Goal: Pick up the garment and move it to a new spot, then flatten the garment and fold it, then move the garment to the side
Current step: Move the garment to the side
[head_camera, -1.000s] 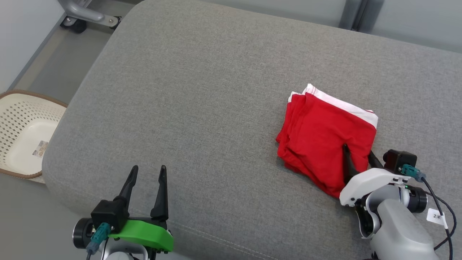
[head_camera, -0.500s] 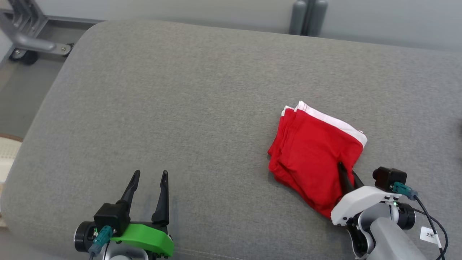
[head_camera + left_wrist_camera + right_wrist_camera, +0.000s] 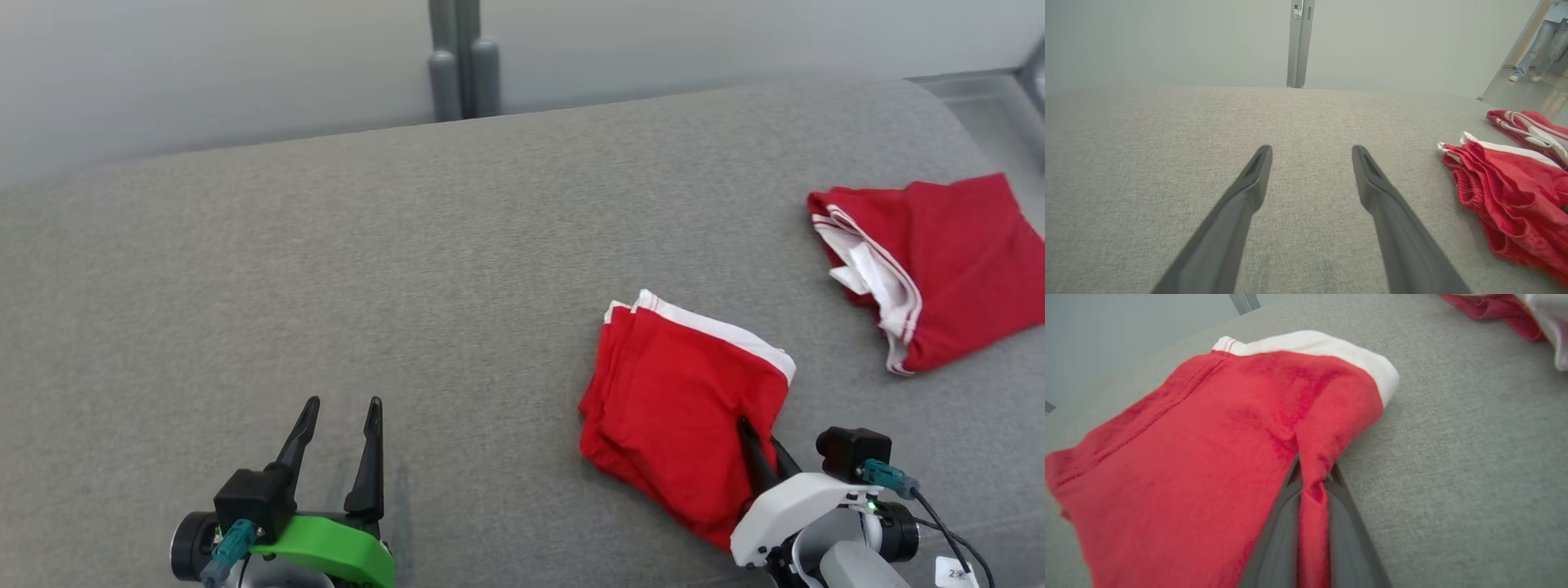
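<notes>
Left gripper: the left gripper (image 3: 344,404) is at the lower left, just above the gray cushion (image 3: 457,269). Its two dark fingers are wide apart and there is nothing between them. The left wrist view shows this too (image 3: 1311,150).
Cushion: it is big, soft and gray. All the clothes lie on it.
Post: a gray post (image 3: 461,65) stands behind the cushion, by the pale wall.
Garment: the red garment (image 3: 678,400) is folded. It has a white band along its far edge. It lies on the cushion, right of the middle.
Right gripper: the right gripper (image 3: 755,433) is at the near right corner of the red garment. Its fingers are pinched tight on a bit of the red cloth (image 3: 1312,473).
Other clothes: a second red garment (image 3: 955,261) lies folded at the far right, apart from the first one.
Person: a person's legs (image 3: 1535,45) are far off in the left wrist view.
</notes>
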Controlling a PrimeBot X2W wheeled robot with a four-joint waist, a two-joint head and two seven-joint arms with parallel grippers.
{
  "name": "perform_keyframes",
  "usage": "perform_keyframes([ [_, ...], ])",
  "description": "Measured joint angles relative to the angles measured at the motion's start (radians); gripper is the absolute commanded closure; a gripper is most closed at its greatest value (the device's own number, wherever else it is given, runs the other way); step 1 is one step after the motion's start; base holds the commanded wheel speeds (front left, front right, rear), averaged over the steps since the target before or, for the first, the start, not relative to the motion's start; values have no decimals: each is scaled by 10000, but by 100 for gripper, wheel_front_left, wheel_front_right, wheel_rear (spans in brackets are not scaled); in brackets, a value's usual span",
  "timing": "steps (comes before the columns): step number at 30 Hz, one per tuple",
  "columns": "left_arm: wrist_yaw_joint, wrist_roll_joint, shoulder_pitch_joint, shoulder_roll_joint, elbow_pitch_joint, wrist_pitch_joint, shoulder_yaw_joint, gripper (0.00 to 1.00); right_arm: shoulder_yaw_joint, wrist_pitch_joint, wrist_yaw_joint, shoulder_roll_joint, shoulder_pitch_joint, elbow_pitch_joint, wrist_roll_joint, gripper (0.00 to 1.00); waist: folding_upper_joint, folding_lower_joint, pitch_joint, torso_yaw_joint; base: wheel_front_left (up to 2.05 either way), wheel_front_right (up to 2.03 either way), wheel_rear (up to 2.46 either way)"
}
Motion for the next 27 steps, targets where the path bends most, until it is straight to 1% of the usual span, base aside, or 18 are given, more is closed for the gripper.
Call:
perform_keyframes([
  [7,6,-19,-40,-6,-38,0,-13,0,449,2,0,13,35,-349,174,100,0,0,-125,-1624,0,0,0],
  [13,4,31,-224,-4,-79,0,-92,0,802,12,0,19,22,-581,207,100,0,0,-96,-2793,0,0,0],
  [14,4,61,-366,-6,-94,0,-163,0,886,12,0,23,-25,-633,205,100,0,0,-31,-3076,0,0,0],
  [18,-29,165,-583,-12,-102,0,-293,0,1131,13,0,-10,-364,-723,153,100,0,0,270,-3341,0,0,0],
  [21,-50,366,-725,-10,-61,0,-268,0,1576,13,0,-100,-1084,-734,71,100,0,0,549,-3377,0,0,0],
  [24,-113,520,-927,-12,-38,0,-209,0,2036,13,0,-366,-2089,-734,-4,100,0,0,851,-3281,0,0,0],
  [27,-130,571,-1056,-10,-35,0,-128,0,2433,13,0,-759,-3150,-646,-31,100,0,0,1138,-3030,0,0,0],
])
